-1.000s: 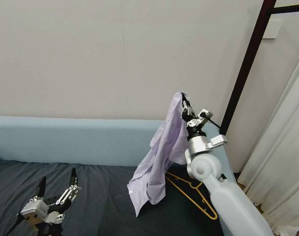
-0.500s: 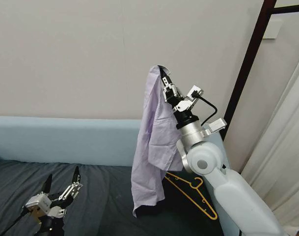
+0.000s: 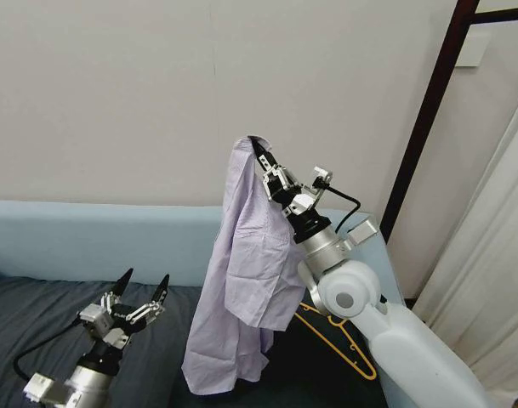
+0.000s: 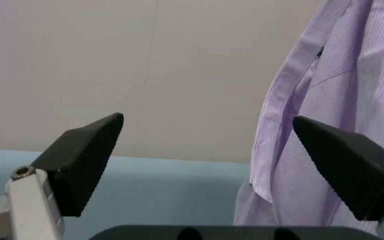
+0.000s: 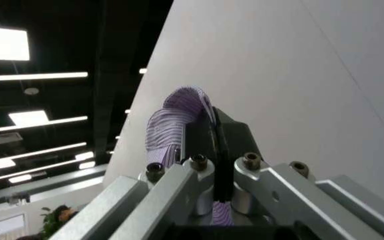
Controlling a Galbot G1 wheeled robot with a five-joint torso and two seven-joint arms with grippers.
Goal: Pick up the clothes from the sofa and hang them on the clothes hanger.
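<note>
At the far left, high above the dark seat cover (image 3: 37, 314) of the sofa (image 3: 97, 242), the left hand (image 3: 144, 286) points upward with its two black fingers (image 4: 85, 160) spread wide and nothing between them; its wrist camera looks past them at the pale wall and the hanging cloth. Just to its right hangs the lilac striped shirt (image 3: 241, 280), lifted in front of the sofa's light-blue backrest and draping in long folds from a peak near its top. Its lower hem reaches down to about the seat, and whether it touches there cannot be told. At that peak the right hand (image 3: 260, 155) is raised on its bent arm, fingers pressed together and pinching a fold of the shirt's fabric; the right wrist view shows the striped cloth bunched over the closed fingertips. Below the right arm a yellow clothes hanger (image 3: 339, 331) lies on the seat, partly hidden by the arm. Farther right a dark rack post (image 3: 424, 119) rises at a slant against the wall, and a pale curtain (image 3: 488, 280) hangs at the edge.
</note>
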